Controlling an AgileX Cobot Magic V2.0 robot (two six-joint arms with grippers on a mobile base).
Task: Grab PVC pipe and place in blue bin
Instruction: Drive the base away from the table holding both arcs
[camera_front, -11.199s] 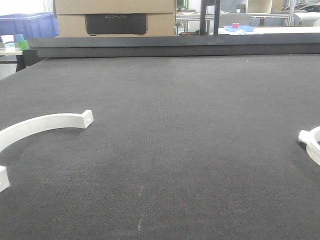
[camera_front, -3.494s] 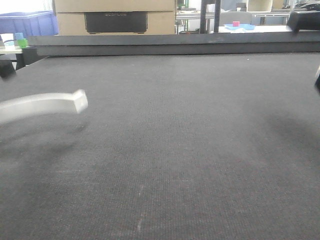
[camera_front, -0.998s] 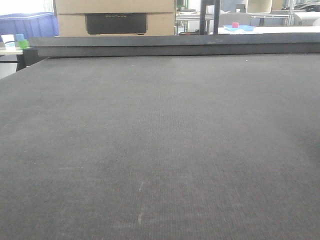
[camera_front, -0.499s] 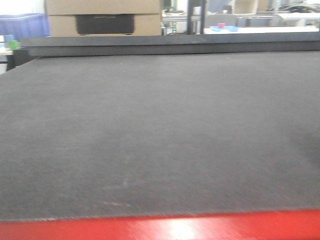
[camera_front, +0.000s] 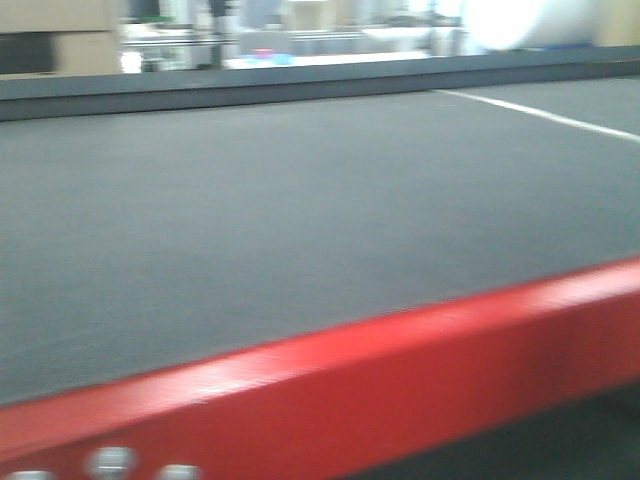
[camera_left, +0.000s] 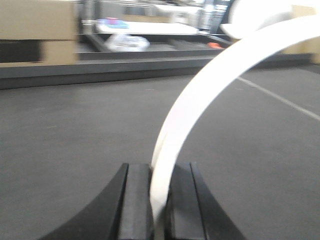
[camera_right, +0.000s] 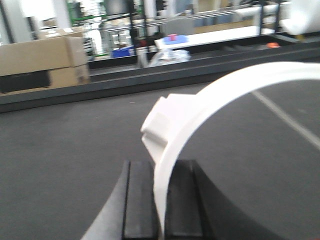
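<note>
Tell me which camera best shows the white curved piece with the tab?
The right wrist view: the white tabbed piece looms large, pinched between the right fingers. The front view shows only the dark table and its red edge. The left wrist view shows a different white arc in the left fingers.

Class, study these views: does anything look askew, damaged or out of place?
Only the front view: blurred, with the table's red edge slanting across it. Both curved white pieces look undamaged in the fingers.
</note>
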